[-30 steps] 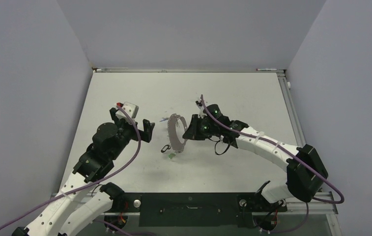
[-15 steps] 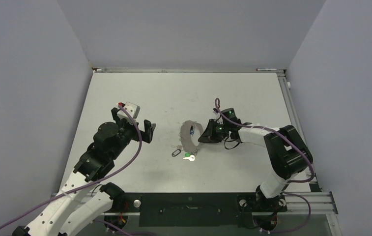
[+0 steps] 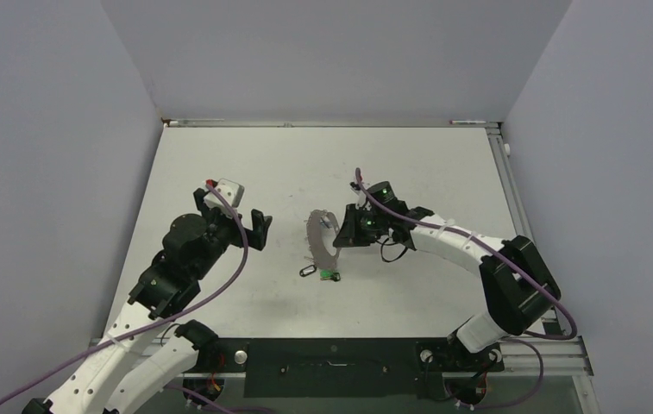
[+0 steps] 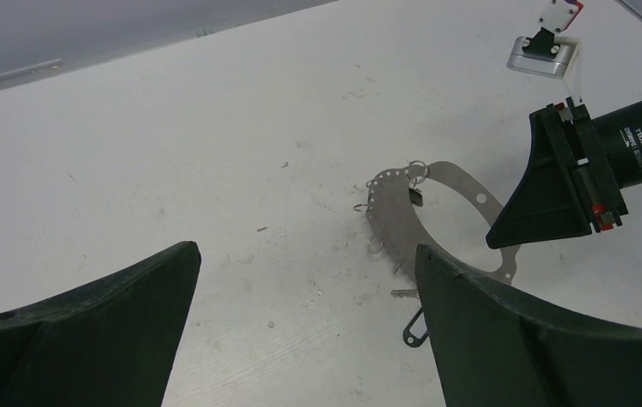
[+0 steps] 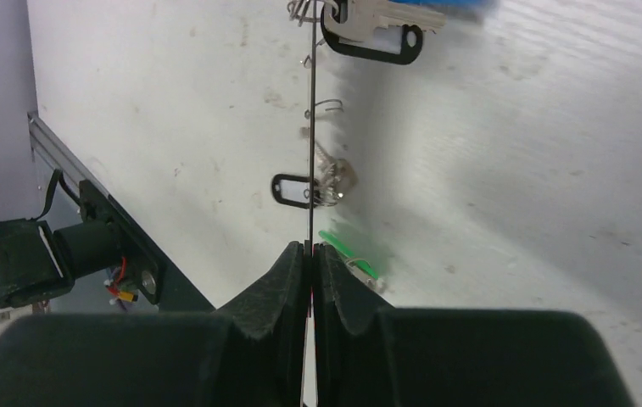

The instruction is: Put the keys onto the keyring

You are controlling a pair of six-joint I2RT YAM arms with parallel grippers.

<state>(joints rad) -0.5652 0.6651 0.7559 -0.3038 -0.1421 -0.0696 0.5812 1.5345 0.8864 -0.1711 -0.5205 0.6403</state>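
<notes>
Mid-table, your right gripper (image 5: 310, 248) is pinching the keyring (image 3: 321, 237) by its thin edge, tilting it up so keys can slide on. Just near of it, the green key (image 3: 331, 276) is lying beside a black loop (image 3: 308, 270); a blue blur (image 5: 463, 7) is likely the other. Your left gripper (image 3: 260, 229) is hovering spread, apart to the left, with open table (image 3: 219, 164) all round.

My worktop (image 3: 245, 164) is a white sheet, lightly scuffed, boxed in by 3 plain grey walls (image 3: 331, 52): left, back and right. A metal rail (image 3: 507, 172) lines its right edge, a black plate (image 3: 331, 366) its near edge. Light is even, shadows soft.
</notes>
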